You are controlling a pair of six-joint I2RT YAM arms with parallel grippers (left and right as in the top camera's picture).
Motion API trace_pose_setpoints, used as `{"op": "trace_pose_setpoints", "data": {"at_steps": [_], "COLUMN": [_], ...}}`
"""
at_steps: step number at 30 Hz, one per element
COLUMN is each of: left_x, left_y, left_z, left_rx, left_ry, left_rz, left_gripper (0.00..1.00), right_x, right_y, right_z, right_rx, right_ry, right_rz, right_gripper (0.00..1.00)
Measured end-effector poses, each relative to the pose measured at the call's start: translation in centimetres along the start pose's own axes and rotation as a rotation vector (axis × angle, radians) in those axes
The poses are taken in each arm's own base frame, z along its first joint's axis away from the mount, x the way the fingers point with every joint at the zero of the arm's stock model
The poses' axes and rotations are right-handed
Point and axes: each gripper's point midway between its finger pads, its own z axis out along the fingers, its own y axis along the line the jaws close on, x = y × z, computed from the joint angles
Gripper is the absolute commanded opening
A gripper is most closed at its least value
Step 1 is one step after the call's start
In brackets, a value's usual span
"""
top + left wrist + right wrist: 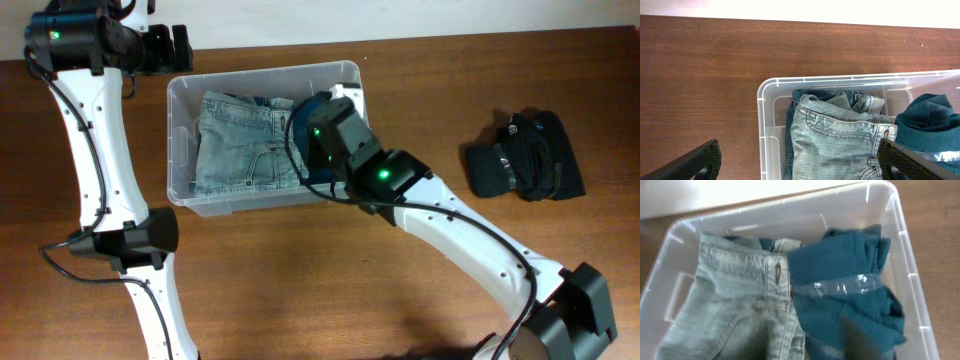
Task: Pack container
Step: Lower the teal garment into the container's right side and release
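Note:
The clear plastic container (262, 71) stands at the back of the table, left of centre. Folded light-blue jeans (235, 140) fill its left part, and a teal garment (306, 104) with a clear tape band lies in its right part. My right gripper (802, 347) hovers low over both garments; its fingers are dark blurs set apart, with nothing between them. In the overhead view my right wrist (335, 125) covers it. My left gripper (799, 150) is wide open and empty above the container's (761, 107) back left corner, also seen in the overhead view (180, 45).
A black bundled garment (525, 155) lies on the wooden table at the right. My left arm (100, 140) runs down the left side of the table. My right arm (480, 245) crosses from the front right corner to the container.

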Motion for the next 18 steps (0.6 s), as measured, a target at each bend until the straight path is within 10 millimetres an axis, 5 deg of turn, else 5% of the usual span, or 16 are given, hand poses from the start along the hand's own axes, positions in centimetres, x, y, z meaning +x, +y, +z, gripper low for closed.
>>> {"op": "trace_pose_setpoints", "data": {"at_steps": [4, 8, 14, 18], "left_x": [0.0, 0.1, 0.1, 0.1], "left_y": [0.0, 0.0, 0.0, 0.0], "left_z": [0.0, 0.0, 0.0, 0.0], "left_rx": [0.0, 0.0, 0.0, 0.0], "left_ry": [0.0, 0.002, 0.005, 0.005], "left_rz": [0.0, 0.0, -0.001, -0.001], "left_gripper": [0.99, 0.99, 0.99, 0.99], "right_x": [-2.4, -3.0, 3.1, 5.8], "right_y": [-1.0, 0.0, -0.6, -1.5], "right_z": [0.3, 1.6, 8.3, 10.7], "right_rx": [-0.022, -0.072, -0.066, -0.048], "right_ry": [-0.055, -0.078, 0.086, 0.157], "right_rz": [-0.047, -0.098, -0.137, -0.145], "right_gripper": [0.04, 0.04, 0.04, 0.04]}}
